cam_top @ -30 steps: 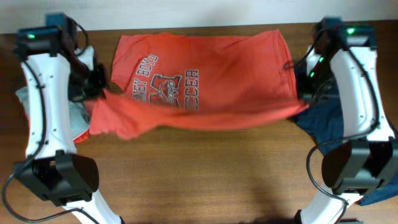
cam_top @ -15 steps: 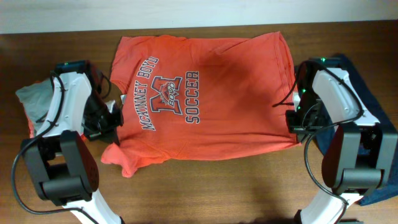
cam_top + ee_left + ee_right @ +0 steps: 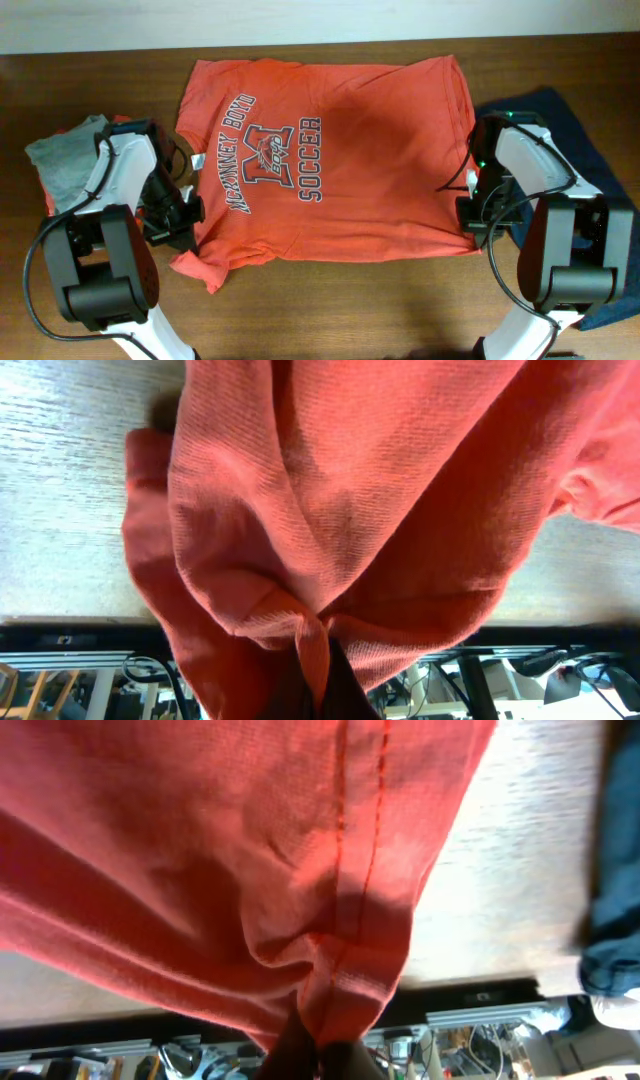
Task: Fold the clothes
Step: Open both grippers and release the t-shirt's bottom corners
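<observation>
Counting up now: one table (image 3: 330, 310), dark wood, filling the frame. On it there are at least four garments: one orange-red T-shirt (image 3: 340, 150) across the centre, one grey shirt (image 3: 62, 160) at the left edge, a red one under it, and one dark navy garment (image 3: 590, 150) at the right edge. Two robot arms as well, the left arm (image 3: 120, 185) at lower left and the right arm (image 3: 535, 170) at lower right. And there's one big letter M printed on that T-shirt's chest.

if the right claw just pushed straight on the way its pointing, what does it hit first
The orange-red T-shirt: the right claw is shut on its hem, with bunched fabric directly ahead. Beyond that probably the wooden table, though depth is hard to judge.
</observation>
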